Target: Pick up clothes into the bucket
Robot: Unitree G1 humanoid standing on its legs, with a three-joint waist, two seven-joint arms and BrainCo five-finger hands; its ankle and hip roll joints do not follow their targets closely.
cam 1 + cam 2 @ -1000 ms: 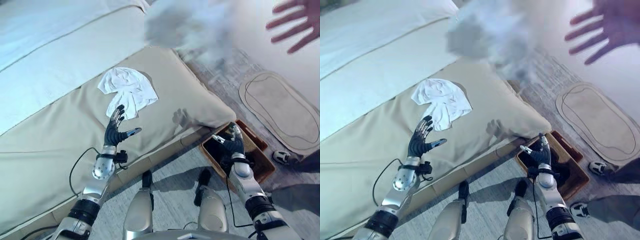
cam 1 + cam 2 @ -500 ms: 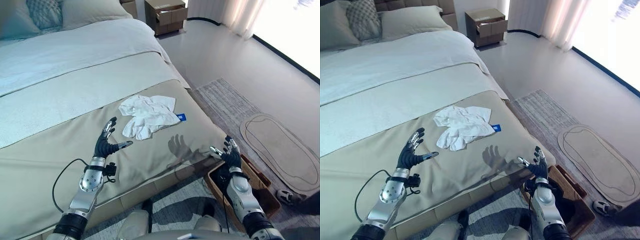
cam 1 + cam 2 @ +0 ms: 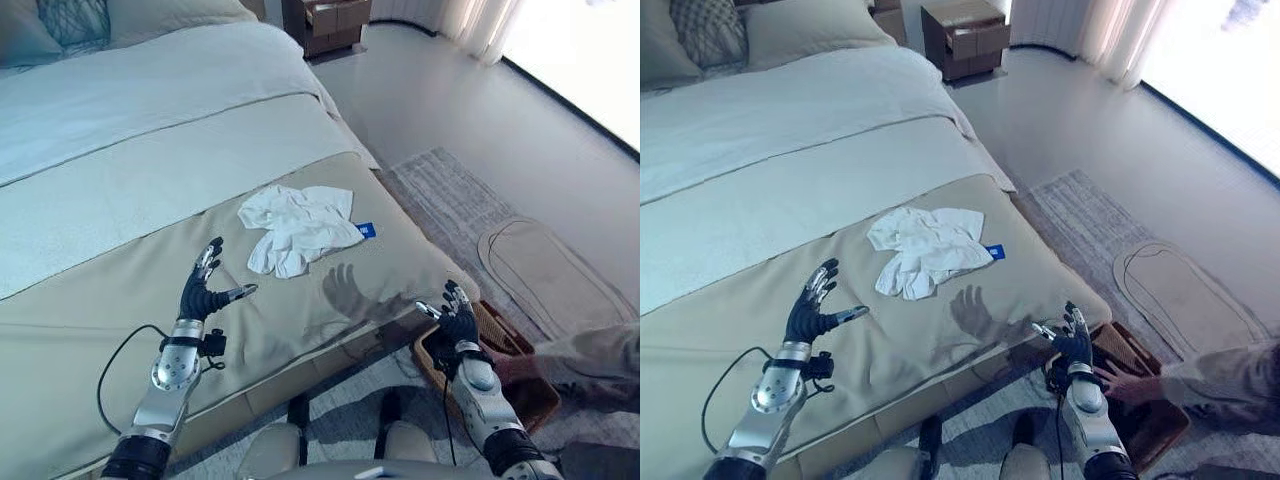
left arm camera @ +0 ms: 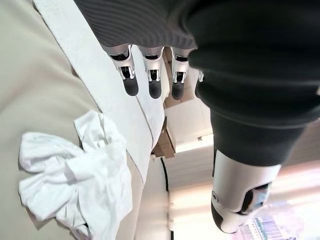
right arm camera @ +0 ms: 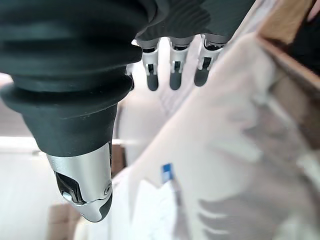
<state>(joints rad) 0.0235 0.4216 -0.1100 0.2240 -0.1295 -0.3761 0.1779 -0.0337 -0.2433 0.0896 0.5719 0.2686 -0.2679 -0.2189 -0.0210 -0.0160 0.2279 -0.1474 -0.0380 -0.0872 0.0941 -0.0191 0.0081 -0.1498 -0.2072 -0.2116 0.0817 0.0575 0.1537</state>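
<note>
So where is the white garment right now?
The white garment lies crumpled on the bed near its foot-end edge, ahead of the open left hand; neither hand touches it.

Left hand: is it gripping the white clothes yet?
No. The left hand hovers open over the bed cover, apart from the white clothes, which lie crumpled further up the bed.

arms silver-grey | robot hand (image 3: pixel 203 292) silver fingers, dark tips | wrist cover dark ribbed
</note>
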